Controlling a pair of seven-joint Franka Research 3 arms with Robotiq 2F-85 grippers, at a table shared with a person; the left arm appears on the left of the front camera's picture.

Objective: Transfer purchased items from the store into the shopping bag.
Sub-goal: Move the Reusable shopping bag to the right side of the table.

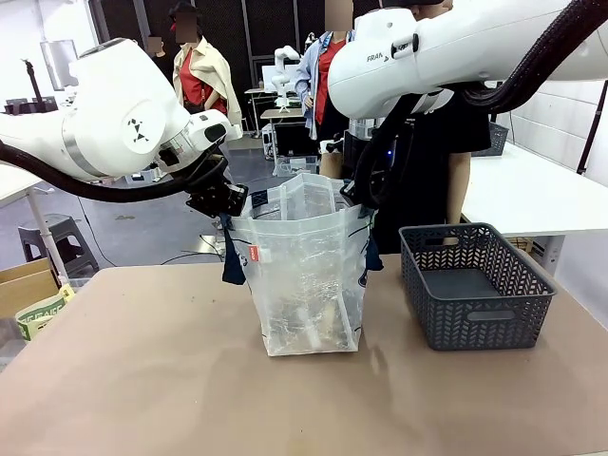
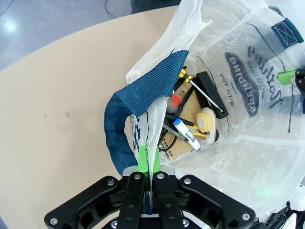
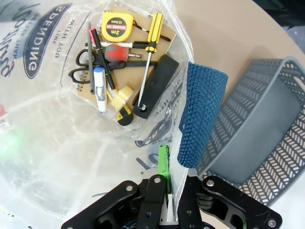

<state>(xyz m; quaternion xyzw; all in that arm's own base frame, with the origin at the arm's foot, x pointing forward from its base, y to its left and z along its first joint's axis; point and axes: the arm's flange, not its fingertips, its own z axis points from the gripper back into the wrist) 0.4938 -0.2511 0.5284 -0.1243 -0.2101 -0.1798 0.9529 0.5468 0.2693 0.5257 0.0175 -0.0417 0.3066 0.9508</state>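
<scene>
shopping bag (image 1: pixel 306 285): clear crinkled plastic, flat bottom, standing upright with its mouth held open near the middle of the tabletop (image 1: pixel 142 380), a little toward the far edge. dark oval print on the side walls. one small red-and-white tag (image 1: pixel 255 255) just under the rim on the left side. two navy woven handles: one (image 2: pixel 138 95) loops beside the left end effector (image 2: pixel 148 160), the other (image 3: pixel 202 114) hangs folded beside the right end effector (image 3: pixel 164 160).

items, all in a loose heap on the bag's bottom, lying on one flat brown card (image 3: pixel 167 34):
- one yellow tape measure (image 3: pixel 117 25)
- one screwdriver (image 3: pixel 151 36), yellow-and-black handle
- one pair of black scissors (image 3: pixel 80 67)
- one white marker (image 3: pixel 99 88) with a blue cap
- one black block (image 3: pixel 155 86)
- one red-handled tool (image 3: pixel 114 50)
- one slim dark pen (image 3: pixel 97 47), pink at the tip
- one smaller yellow-and-black piece (image 3: pixel 121 102), kind unclear

one dark grey mesh basket (image 1: pixel 475 285) toward the right edge of the tabletop, just beside the bag.

left end effector: closed, green pads pinching the plastic rim right next to its handle. the arm comes in from the left edge, wrist bent down onto the rim's left side.

right end effector: closed on the opposite rim, plastic sheet caught between the pads. the arm reaches in from the upper right, fingers pointing down at the rim's right side.
</scene>
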